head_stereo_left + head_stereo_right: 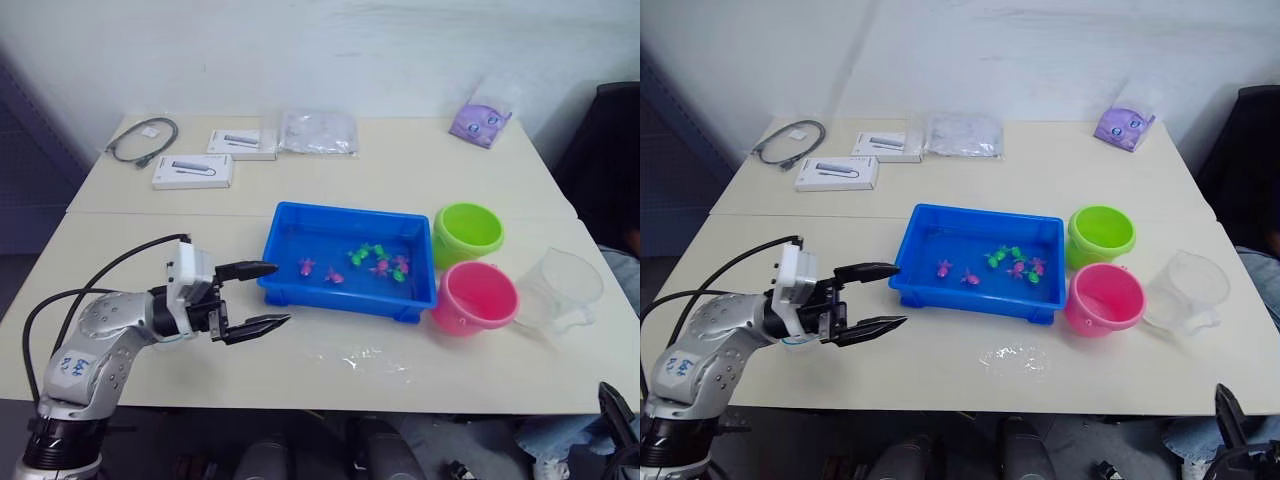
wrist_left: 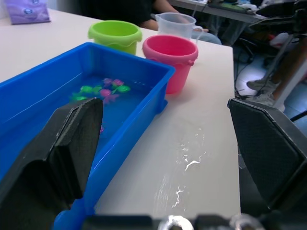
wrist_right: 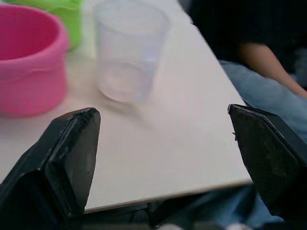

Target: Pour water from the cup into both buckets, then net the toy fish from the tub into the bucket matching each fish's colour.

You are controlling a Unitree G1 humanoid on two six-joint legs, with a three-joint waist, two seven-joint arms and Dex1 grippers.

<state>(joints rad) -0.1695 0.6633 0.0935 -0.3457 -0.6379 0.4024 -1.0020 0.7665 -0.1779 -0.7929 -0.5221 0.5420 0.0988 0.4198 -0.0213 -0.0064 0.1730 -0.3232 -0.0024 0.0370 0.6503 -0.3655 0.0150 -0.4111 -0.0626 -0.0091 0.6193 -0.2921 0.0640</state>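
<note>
Blue tub (image 1: 300,225) of toy fish (image 1: 375,262) sits mid-counter (image 1: 420,170), buckets (image 1: 468,232) and cup (image 1: 560,288) at its right; left claw (image 1: 262,295) spread empty beside it, right claw (image 3: 163,158) gaping near the cup.

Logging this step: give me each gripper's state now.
Left gripper: open, holding nothing, beside the tub.
Right gripper: open, holding nothing, facing the cup.

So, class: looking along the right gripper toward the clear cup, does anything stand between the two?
Nothing visible does. In the right wrist view the open right gripper faces the cup across bare table. The pink bucket stands off to one side of that line, the green bucket behind it.
</note>
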